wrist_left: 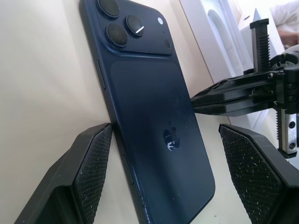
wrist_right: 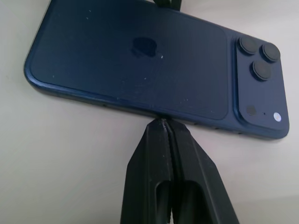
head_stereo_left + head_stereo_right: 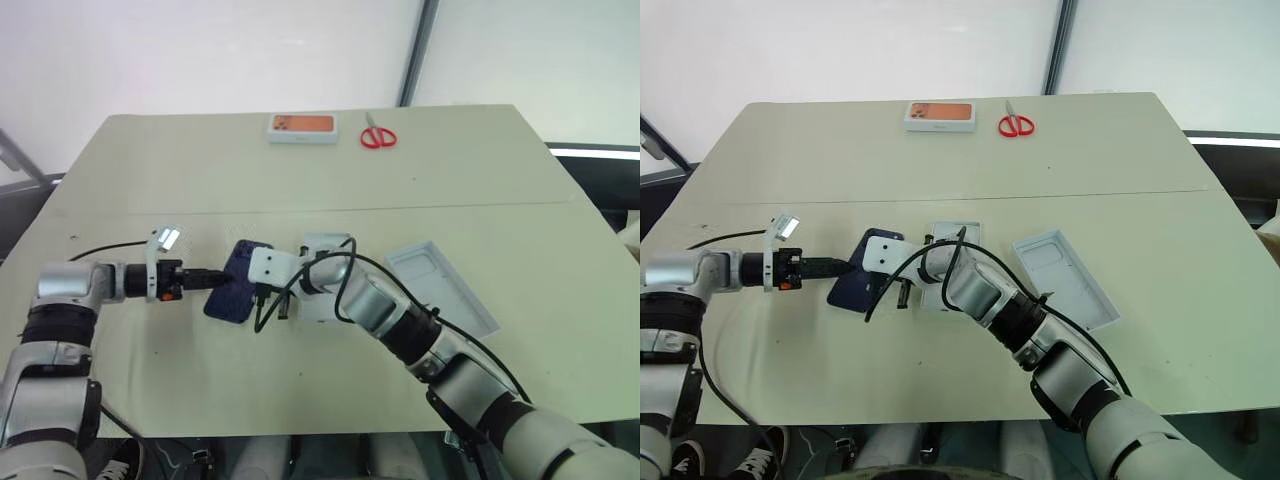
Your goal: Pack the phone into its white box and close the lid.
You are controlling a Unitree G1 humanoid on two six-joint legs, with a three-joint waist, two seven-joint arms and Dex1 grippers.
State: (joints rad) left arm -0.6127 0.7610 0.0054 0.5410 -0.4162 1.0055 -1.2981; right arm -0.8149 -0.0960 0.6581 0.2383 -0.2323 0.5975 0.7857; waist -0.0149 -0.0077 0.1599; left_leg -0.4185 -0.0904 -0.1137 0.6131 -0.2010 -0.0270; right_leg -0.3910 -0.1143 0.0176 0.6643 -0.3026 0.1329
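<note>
The dark navy phone (image 3: pixel 236 284) lies back up on the table, its camera bump at the far end. My left gripper (image 3: pixel 207 277) is open at the phone's middle. One pad (image 1: pixel 91 170) rests at the phone's long edge and the other pad (image 1: pixel 252 168) stands clear of it. My right gripper (image 2: pixel 161 122) is shut and empty, its tip pressed to the phone's opposite long edge. The white box (image 3: pixel 955 236), with a white insert inside, sits just right of the phone, partly hidden by my right arm. The lid (image 3: pixel 441 286) lies open side up further right.
An orange-faced white case (image 3: pixel 302 127) and red scissors (image 3: pixel 378 135) lie at the table's far edge. A black cable (image 3: pixel 100 249) trails from my left wrist across the table. A seam (image 3: pixel 450 207) runs across the tabletop.
</note>
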